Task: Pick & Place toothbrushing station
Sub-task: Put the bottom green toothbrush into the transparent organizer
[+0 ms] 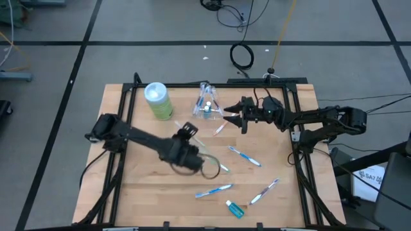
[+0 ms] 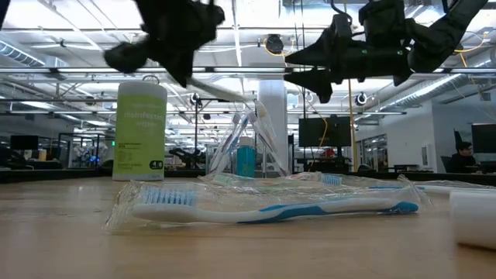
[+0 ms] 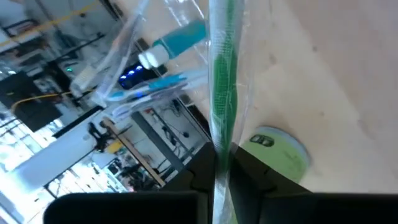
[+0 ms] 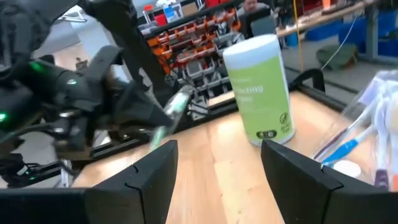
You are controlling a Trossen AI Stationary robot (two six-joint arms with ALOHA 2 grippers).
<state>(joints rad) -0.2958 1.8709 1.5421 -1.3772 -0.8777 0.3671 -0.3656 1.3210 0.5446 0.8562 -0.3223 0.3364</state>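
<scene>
Green toothbrush (image 3: pixel 222 93), light, stiff and slippery in its wrapper, sits pinched near one end by the left gripper (image 1: pixel 191 138) above mid-table, short of the cup (image 1: pixel 207 102), while the right gripper (image 1: pixel 232 116) waits spread beside it.

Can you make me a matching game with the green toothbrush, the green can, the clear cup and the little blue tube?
Things:
1. green toothbrush
2. green canister
3. clear cup
4. blue tube

Places:
A. lying near the table's front edge
B. held in the left gripper
C. standing at the back, pale lid on
D. holding brushes, beside the open right gripper

Pairs: 1-B, 2-C, 3-D, 4-A
</scene>
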